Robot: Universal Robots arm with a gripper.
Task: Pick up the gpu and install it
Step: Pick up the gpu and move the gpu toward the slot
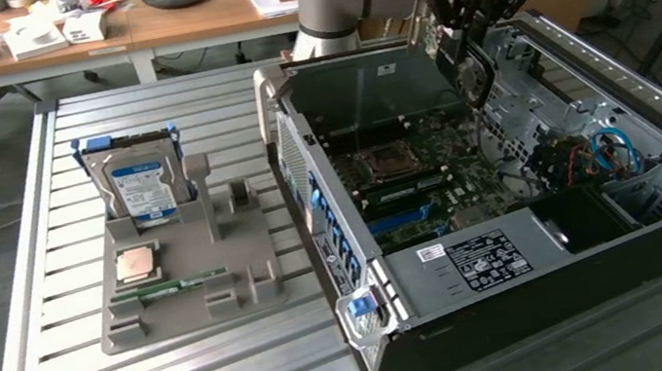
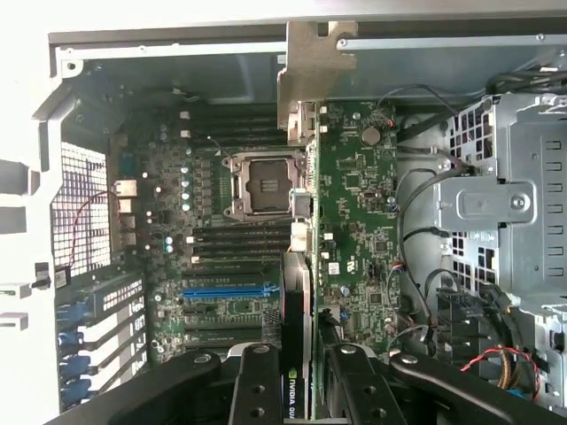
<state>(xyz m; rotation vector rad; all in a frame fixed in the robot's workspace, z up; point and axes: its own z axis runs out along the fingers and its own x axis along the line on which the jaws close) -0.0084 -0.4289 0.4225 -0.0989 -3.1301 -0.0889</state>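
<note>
The gpu (image 2: 354, 221) is a green circuit card with a metal end bracket, and my gripper (image 2: 306, 390) is shut on it, a black finger (image 2: 257, 385) on either side. In the exterior view the gripper (image 1: 469, 32) hangs over the far side of the open computer case (image 1: 353, 241). The gpu (image 1: 470, 76) hangs edge-on below it, high above the motherboard (image 1: 415, 173). Beneath the card in the wrist view lie the motherboard, the bare CPU socket (image 2: 266, 181) and a blue expansion slot (image 2: 226, 289).
A grey holder (image 1: 190, 295) at the exterior view's left carries a silver hard drive (image 1: 140, 179), a CPU chip (image 1: 137, 264) and a green memory stick (image 1: 169, 288). Inside the case are a drive cage (image 2: 505, 204) and coloured cables (image 1: 609, 154). Behind the table stands a desk (image 1: 84, 25).
</note>
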